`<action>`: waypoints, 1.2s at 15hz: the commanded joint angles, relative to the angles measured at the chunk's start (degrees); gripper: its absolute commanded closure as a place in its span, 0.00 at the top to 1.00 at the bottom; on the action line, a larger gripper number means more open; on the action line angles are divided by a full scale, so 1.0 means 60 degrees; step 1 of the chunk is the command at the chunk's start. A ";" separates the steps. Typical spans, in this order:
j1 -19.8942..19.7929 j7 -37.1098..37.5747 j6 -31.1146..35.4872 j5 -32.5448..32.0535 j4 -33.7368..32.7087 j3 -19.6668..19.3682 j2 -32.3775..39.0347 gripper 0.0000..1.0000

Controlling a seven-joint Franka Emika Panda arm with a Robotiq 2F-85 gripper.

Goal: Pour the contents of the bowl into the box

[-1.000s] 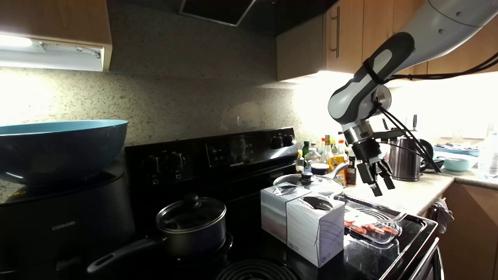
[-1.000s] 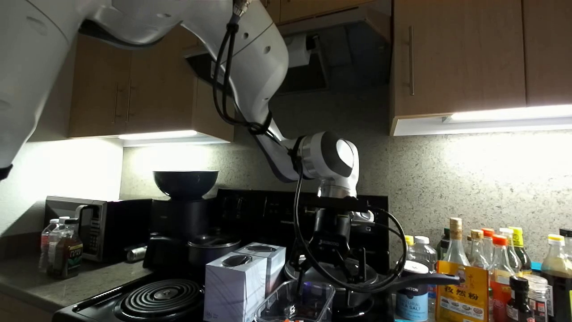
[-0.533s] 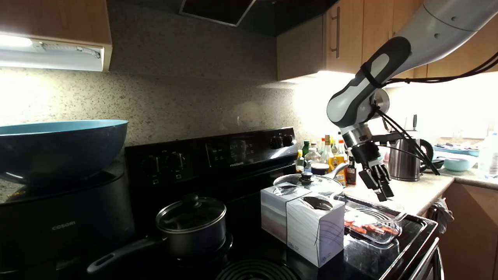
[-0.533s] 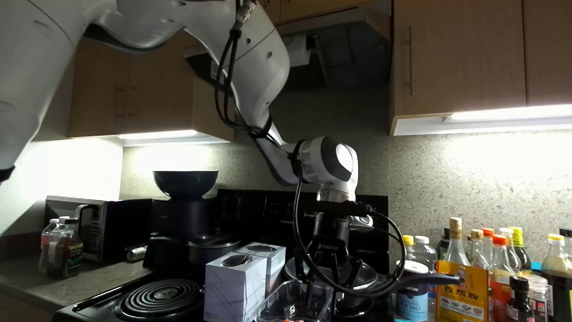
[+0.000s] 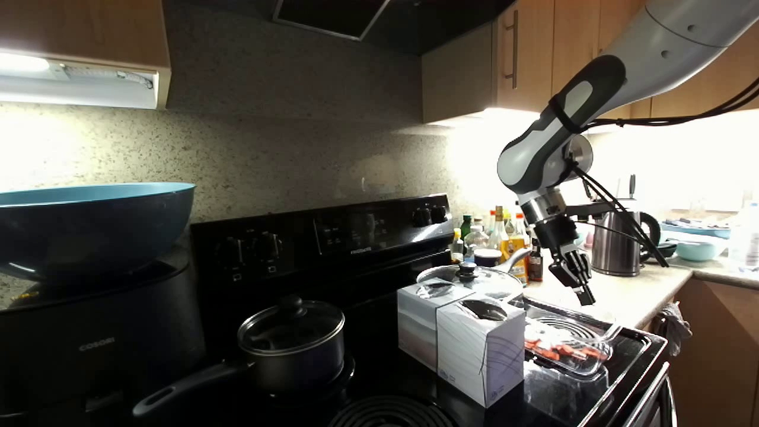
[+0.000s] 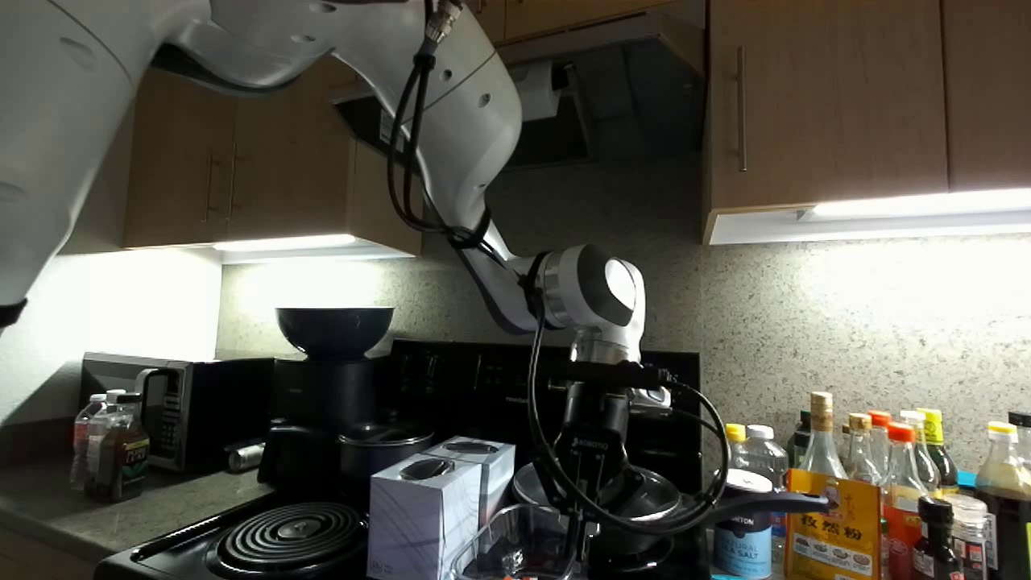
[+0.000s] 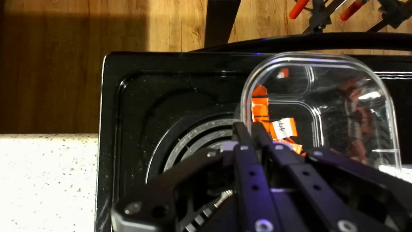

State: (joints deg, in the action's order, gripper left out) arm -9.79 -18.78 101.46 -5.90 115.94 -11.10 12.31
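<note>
The clear bowl [image 7: 328, 60], squarish with rounded corners, rests on the stove top by a coil burner. Inside lie its contents, orange-red and white pieces [image 7: 285, 128], partly hidden by my fingers. My gripper [image 7: 250, 129] is shut on the bowl's near-side rim, one fingertip inside the wall and one outside. From above, the gripper [image 5: 585, 295] points down at that rim in an exterior view. Two white boxes with dark oval openings on top, a nearer box [image 5: 504, 362] and a farther box [image 5: 417, 326], stand together beside the bowl; I cannot tell which is the box meant.
Behind the boxes sits a pan with a glass lid [image 5: 483, 281], its handle sticking out. A black lidded pot [image 5: 296, 362] stands on another burner. A big teal-blue bowl [image 5: 112, 231] sits on a black appliance. Several bottles [image 6: 902, 467] crowd the counter beside the stove.
My gripper has come down slightly and its fingers have shut on the bowl's rim. The bowl has shifted slightly with the grip. The boxes have stayed still.
</note>
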 commanded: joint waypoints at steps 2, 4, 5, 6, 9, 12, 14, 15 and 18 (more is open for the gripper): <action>-0.0159 0.0022 -0.0023 -0.0026 -0.0019 0.0149 -0.0002 0.16; -0.0171 0.0022 -0.0023 -0.0026 -0.0020 0.0146 -0.0004 0.55; -0.0148 0.0038 0.0117 -0.0072 0.0050 0.0160 -0.0063 0.60; -0.0121 0.0116 0.0181 -0.0083 0.0067 0.0177 -0.0073 0.67; -0.0087 0.0170 0.0216 -0.0132 0.0012 0.0242 0.0079 0.86; -0.0082 0.0179 0.0126 -0.0200 -0.0116 0.0304 0.0361 0.99; -0.0108 0.0134 0.0058 -0.0130 -0.0232 0.0346 0.0617 0.82; -0.0129 0.0104 0.0026 -0.0110 -0.0273 0.0354 0.0716 0.76; -0.0176 0.0058 -0.0006 -0.0086 -0.0433 0.0363 0.0987 0.51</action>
State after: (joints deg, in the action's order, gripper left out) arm -9.98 -18.64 101.85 -6.09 115.03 -9.59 16.46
